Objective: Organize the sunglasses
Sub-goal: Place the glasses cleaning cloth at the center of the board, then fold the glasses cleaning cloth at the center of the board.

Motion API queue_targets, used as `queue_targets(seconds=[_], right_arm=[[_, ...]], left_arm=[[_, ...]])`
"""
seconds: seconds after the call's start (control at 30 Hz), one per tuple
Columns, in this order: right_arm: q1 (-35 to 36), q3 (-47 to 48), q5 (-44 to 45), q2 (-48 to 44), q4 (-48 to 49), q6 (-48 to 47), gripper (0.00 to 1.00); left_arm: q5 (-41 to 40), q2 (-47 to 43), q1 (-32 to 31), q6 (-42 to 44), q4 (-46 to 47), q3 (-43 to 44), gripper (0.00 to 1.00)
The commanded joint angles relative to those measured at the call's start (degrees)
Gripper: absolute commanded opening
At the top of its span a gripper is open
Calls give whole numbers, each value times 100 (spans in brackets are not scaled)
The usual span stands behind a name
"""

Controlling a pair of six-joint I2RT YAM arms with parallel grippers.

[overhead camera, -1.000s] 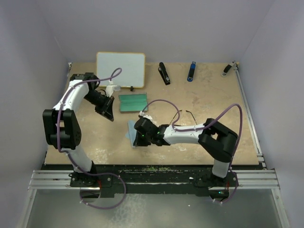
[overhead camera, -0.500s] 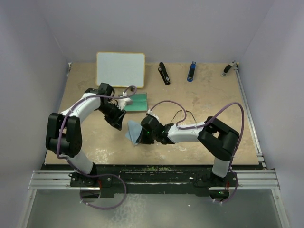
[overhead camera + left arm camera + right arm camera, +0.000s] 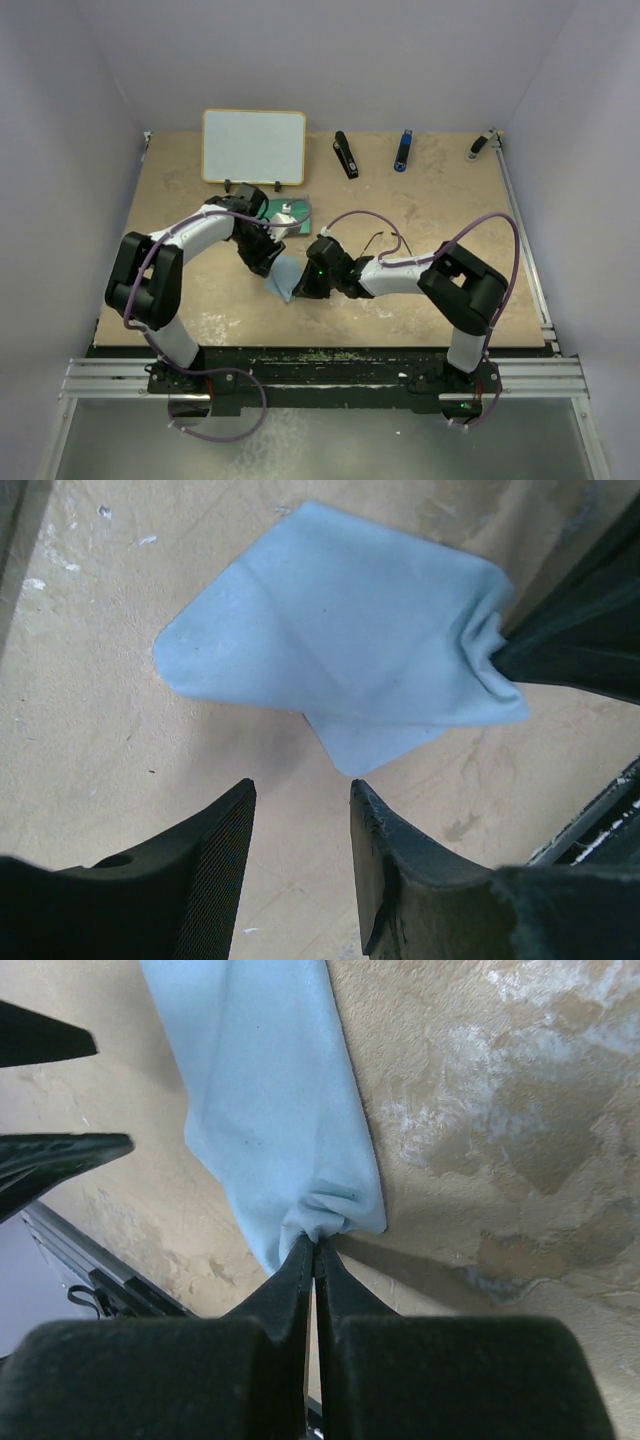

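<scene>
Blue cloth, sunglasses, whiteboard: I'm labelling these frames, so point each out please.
blue cloth (image 3: 340,660): left wrist view, middle of the fabric
sunglasses (image 3: 384,240): top external view, thin wire frame
whiteboard (image 3: 254,146): top external view, centre of its face

the middle by the near edge is crowded: the right gripper (image 3: 315,1245) pinches the cloth (image 3: 340,660), the left gripper (image 3: 300,792), jaws apart, just beside it, the sunglasses (image 3: 385,243) just behind the right arm (image 3: 400,277). a whiteboard (image 3: 253,146), green case (image 3: 302,207), stapler (image 3: 346,155) and blue stick (image 3: 403,150) line the far side. bare table (image 3: 460,220) shows along the left edge and toward the right edge.
</scene>
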Motion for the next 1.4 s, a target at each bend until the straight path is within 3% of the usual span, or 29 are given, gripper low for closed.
queue_targets(seconds=[0.0, 0.33, 1.37], right_arm=[[-76, 132, -128, -85, 170, -16, 0], [-290, 91, -310, -144, 350, -20, 0], [-527, 55, -438, -162, 429, -11, 0]], left_arm=[[-222, 283, -3, -206, 232, -132, 47], [-234, 663, -180, -310, 257, -75, 53], [-1486, 1347, -1509, -689, 603, -352, 54]])
